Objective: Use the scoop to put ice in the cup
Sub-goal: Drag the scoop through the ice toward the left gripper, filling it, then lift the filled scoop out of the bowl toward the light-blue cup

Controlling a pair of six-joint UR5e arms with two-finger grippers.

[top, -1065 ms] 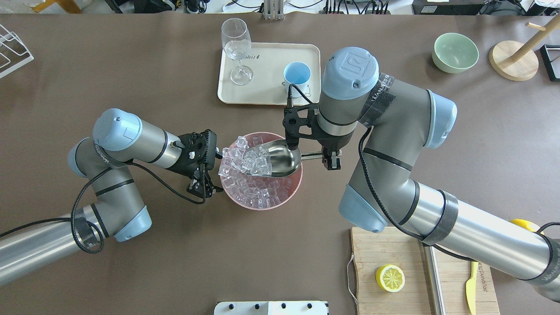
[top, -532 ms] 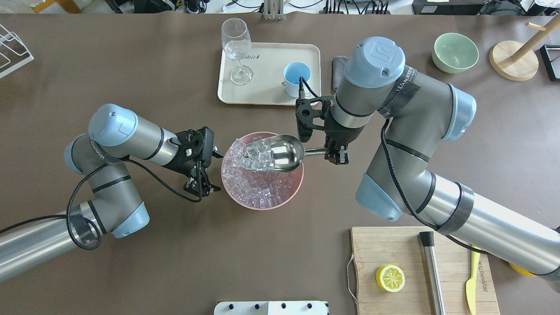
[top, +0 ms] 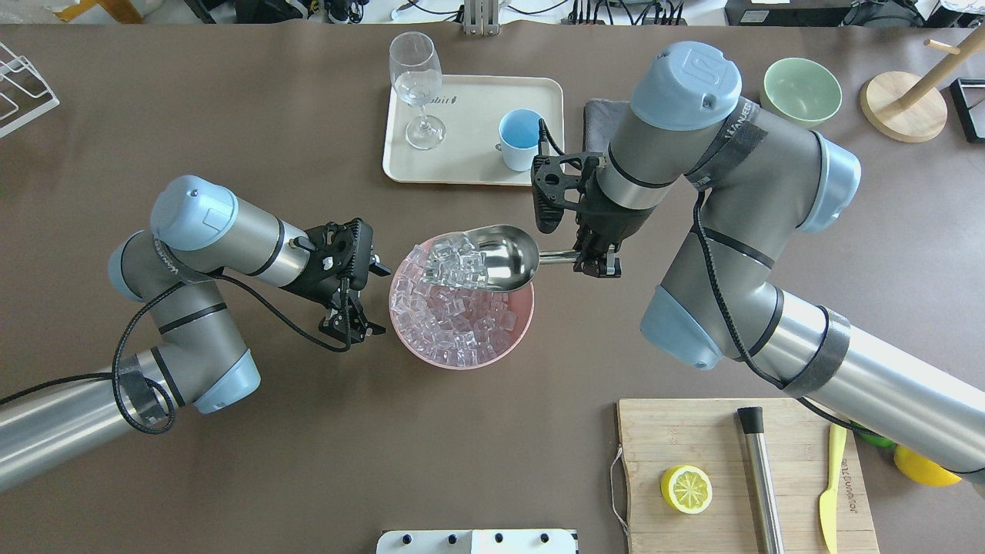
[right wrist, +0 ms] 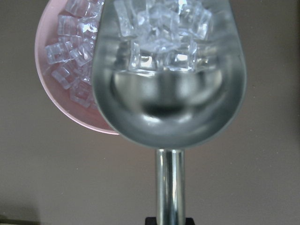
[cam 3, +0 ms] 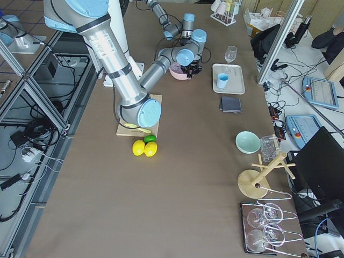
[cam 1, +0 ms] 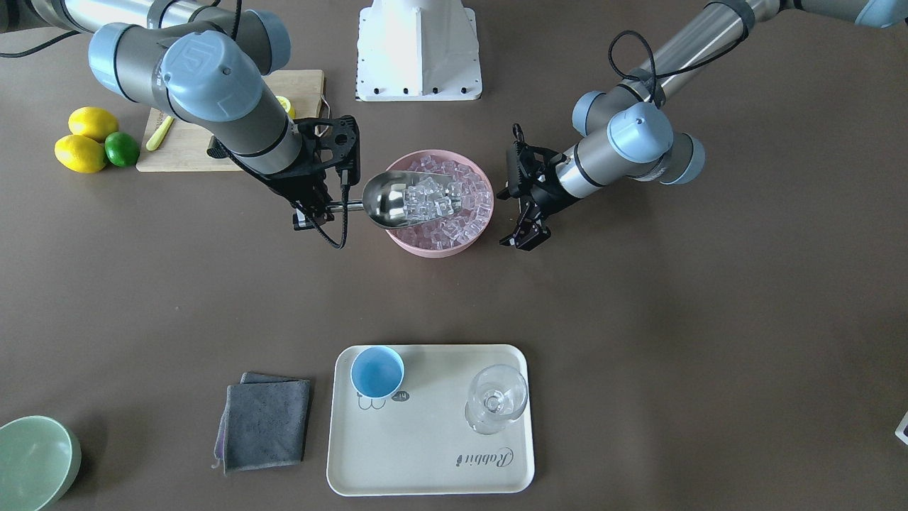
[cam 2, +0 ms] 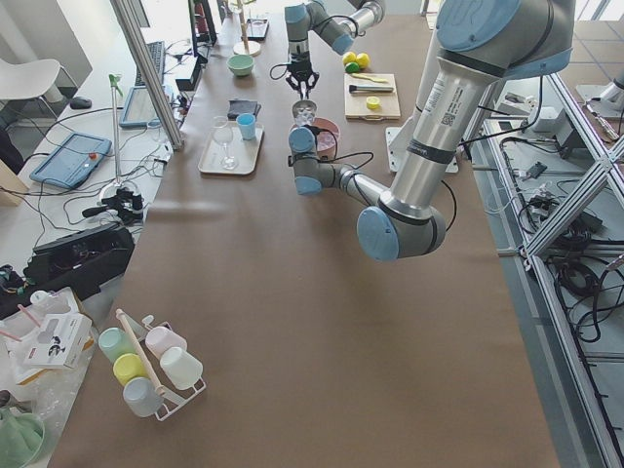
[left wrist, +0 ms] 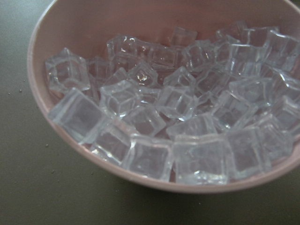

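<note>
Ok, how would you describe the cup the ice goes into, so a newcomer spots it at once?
Look at the cream tray on the far side of the table, beyond the pink bowl. Two things stand on it; the cup is the short, opaque light-blue one, not the tall clear stemmed glass.

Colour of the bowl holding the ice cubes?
Pale pink. The round pink bowl holding the clear ice cubes shows best in the left wrist view.
</note>
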